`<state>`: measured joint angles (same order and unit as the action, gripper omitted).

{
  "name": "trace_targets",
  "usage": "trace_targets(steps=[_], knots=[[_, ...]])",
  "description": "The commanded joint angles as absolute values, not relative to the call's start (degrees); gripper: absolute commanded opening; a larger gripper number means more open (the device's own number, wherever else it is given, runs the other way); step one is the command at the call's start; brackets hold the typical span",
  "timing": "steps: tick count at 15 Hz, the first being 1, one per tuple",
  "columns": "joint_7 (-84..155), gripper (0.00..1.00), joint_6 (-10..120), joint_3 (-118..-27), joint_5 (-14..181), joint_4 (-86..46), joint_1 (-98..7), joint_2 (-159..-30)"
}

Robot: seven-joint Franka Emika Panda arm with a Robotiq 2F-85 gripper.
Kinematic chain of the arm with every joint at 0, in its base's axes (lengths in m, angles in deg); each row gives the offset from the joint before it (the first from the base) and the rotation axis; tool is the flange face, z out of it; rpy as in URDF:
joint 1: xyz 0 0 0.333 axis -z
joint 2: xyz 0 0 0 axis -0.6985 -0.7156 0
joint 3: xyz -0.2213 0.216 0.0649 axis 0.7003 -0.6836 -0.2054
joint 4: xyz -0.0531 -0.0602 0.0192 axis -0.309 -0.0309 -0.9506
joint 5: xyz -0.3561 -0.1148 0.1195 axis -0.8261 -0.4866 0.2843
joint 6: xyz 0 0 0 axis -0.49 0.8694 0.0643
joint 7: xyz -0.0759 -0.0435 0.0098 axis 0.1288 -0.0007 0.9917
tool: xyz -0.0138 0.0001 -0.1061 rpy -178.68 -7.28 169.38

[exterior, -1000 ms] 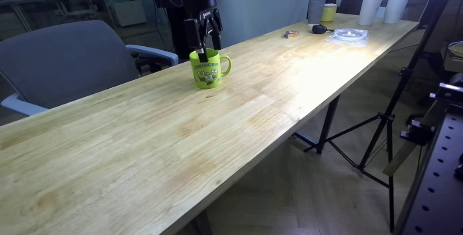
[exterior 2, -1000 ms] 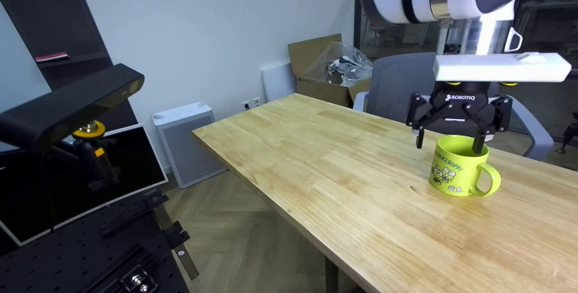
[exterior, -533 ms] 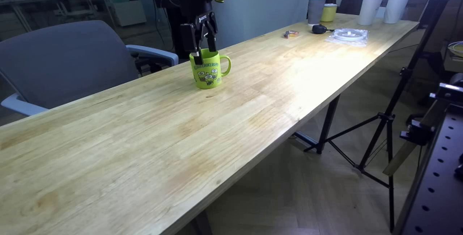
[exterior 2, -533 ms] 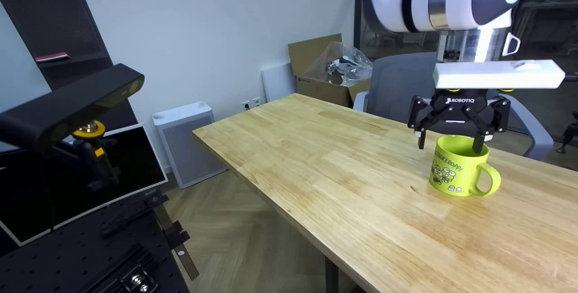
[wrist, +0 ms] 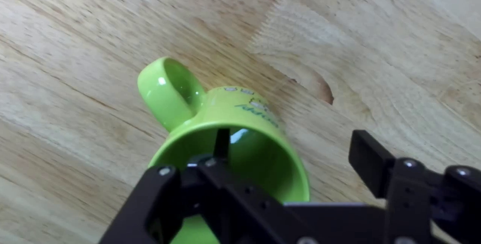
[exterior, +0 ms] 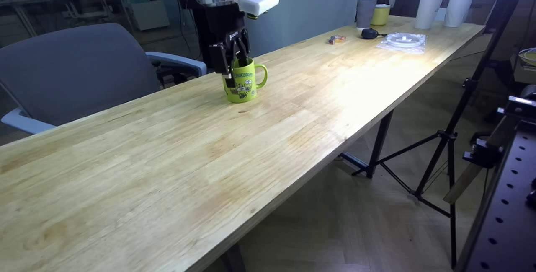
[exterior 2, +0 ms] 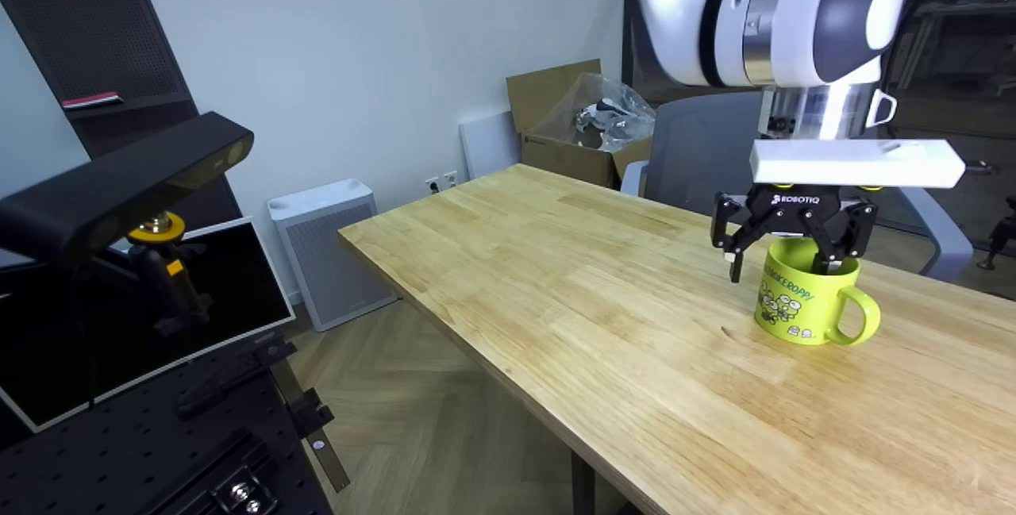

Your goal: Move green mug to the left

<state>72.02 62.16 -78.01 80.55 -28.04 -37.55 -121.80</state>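
Observation:
The lime-green mug stands upright on the wooden table, seen in both exterior views (exterior: 248,89) (exterior 2: 794,309) and in the wrist view (wrist: 225,105). It has a dark cartoon print and a loop handle on one side. My gripper (exterior: 237,73) is open and straddles the mug's wall, also seen in an exterior view (exterior 2: 780,270) and the wrist view (wrist: 291,142). One finger reaches down inside the mug, its tip hidden by the wall in the exterior views. The other finger is outside, a gap away from the wall. The gripper hides part of the rim in the wrist view.
The wooden table (exterior: 201,163) is long, with a grey chair (exterior: 83,71) behind it. At its far end stand a grey cup (exterior: 366,12), a yellowish cup (exterior: 380,15) and white cups (exterior: 429,12). A black object (exterior: 369,33) and a plastic-wrapped ring (exterior: 403,40) lie nearer.
My gripper has moved down, staying open, so one finger now sits deeper inside the mug and the other lower outside it. The mug has not moved.

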Motion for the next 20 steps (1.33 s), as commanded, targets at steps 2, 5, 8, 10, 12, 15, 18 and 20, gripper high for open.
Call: trace_targets(steps=[2, 5, 8, 10, 12, 15, 18, 20], knots=[[69.2, 0.45, 61.1, -78.0, 79.6, -26.0, -37.3, -123.3], [68.9, 0.25, 60.6, -77.9, 79.5, -25.7, -37.3, -123.6], [68.4, 0.05, 59.2, -77.7, 79.5, -24.7, -37.4, -123.2], [67.6, 0.0, 58.0, -77.5, 79.5, -23.8, -37.6, -122.8], [67.1, 0.01, 56.8, -77.6, 79.7, -23.1, -37.5, -122.6], [66.5, 0.02, 55.9, -77.6, 79.8, -22.1, -37.5, -122.1], [66.1, 0.02, 55.5, -77.7, 80.1, -21.6, -37.4, -121.5], [65.9, 0.02, 55.6, -77.8, 80.1, -21.4, -37.4, -121.3]])
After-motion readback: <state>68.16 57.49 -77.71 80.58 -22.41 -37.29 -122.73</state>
